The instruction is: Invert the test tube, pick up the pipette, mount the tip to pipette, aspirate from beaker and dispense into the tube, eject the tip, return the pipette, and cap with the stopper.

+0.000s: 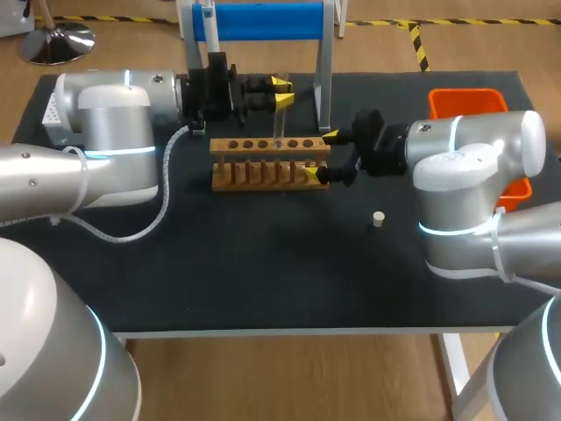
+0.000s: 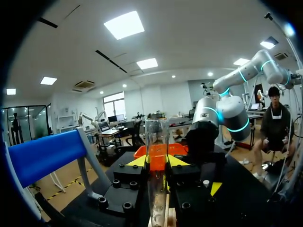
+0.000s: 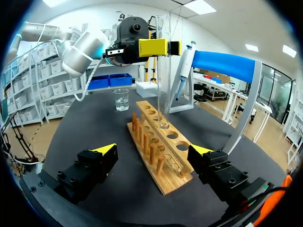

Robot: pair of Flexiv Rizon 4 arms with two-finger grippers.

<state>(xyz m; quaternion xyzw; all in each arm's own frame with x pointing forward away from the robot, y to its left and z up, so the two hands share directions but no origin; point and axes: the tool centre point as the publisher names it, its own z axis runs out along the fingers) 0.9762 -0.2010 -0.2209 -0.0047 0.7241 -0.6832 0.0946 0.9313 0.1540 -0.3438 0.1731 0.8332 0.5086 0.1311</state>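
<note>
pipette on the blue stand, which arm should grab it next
Right. The right claw is open and empty at the end of the wooden rack, with the pipette ahead of it; the left claw is shut on the glass tube.

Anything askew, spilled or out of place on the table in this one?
Nothing stands out. The test tube stands upright in the left end effector, its lower end at the wooden rack; the rack sits square, the stopper lies alone on the mat, nothing spilled.

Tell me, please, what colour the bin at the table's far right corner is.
Orange; the bin shows best in the head view.
</note>
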